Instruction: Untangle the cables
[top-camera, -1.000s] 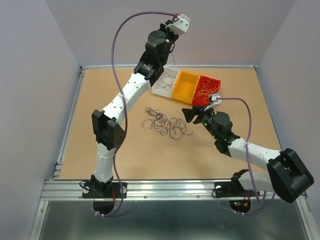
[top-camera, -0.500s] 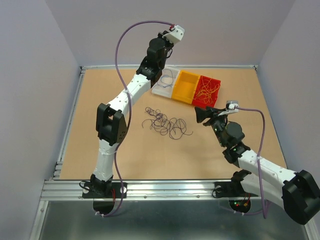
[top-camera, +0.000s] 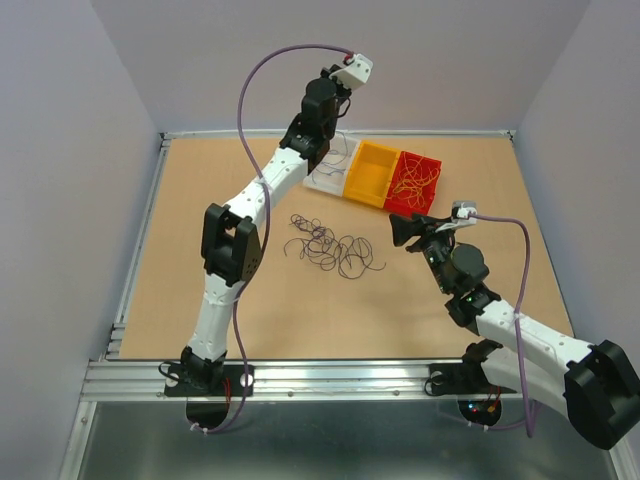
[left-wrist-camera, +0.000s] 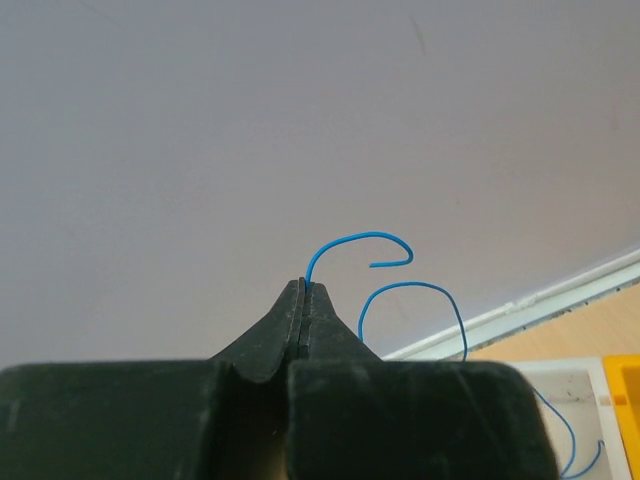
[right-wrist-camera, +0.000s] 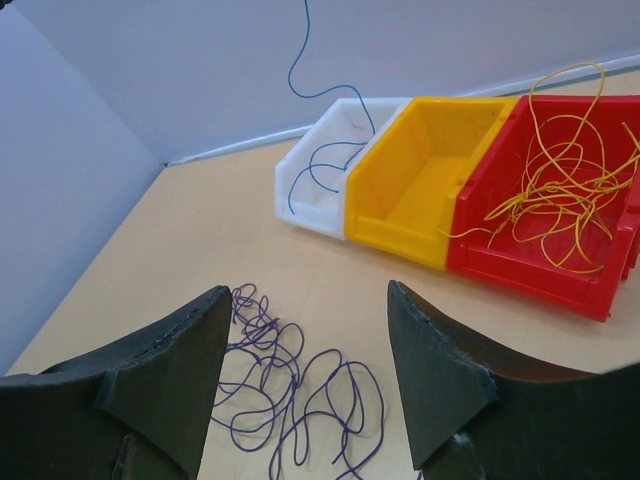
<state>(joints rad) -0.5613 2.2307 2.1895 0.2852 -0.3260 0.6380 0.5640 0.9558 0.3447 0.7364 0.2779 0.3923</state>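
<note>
left gripper (left-wrist-camera: 303, 287) clamped on blue wire (left-wrist-camera: 345, 240), above white bin (right-wrist-camera: 300, 195) | right gripper (right-wrist-camera: 308, 290) spread wide, empty, apart from that bin

Left gripper (left-wrist-camera: 303, 287) carries its blue wire (left-wrist-camera: 355, 238) toward the white bin (top-camera: 325, 178), top centre; right gripper (top-camera: 400, 231) holds still, right of purple tangle (top-camera: 333, 250).

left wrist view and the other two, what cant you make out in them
- Left wrist: the shut left gripper pinches the blue wire. Its body hides the wire's lower run and most of the white bin.
- Top external: the blue wire is too thin to trace, and the left arm covers part of the white bin.
- Right wrist: the open right gripper blocks the near edge of the purple wires.
</note>
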